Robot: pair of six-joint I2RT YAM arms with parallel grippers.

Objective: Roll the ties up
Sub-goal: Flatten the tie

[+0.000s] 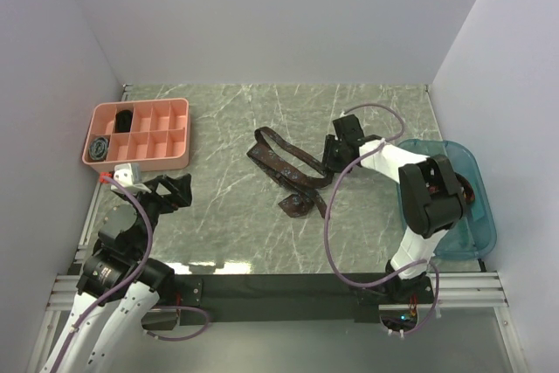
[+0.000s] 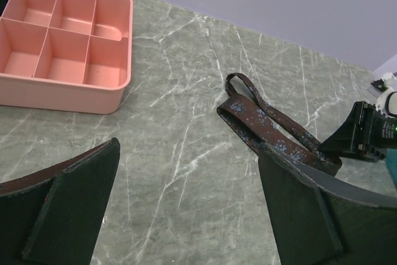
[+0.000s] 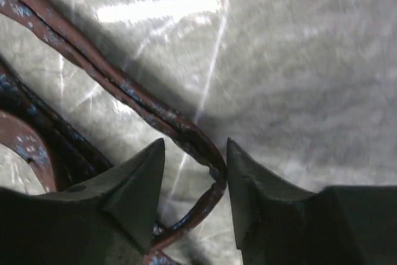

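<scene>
A dark brown-maroon patterned tie lies loosely folded in the middle of the table. It also shows in the left wrist view. My right gripper is low over its right end. In the right wrist view the right gripper is open, with a bent fold of the tie between the jaws, touching only the right finger. My left gripper is wide open and empty, left of the tie; it also shows in its own wrist view. A black coil and a grey-blue coil sit in tray compartments.
A pink compartment tray stands at the back left and also shows in the left wrist view. A blue bin stands at the right edge behind my right arm. Purple cables hang along both arms. Walls close in on three sides.
</scene>
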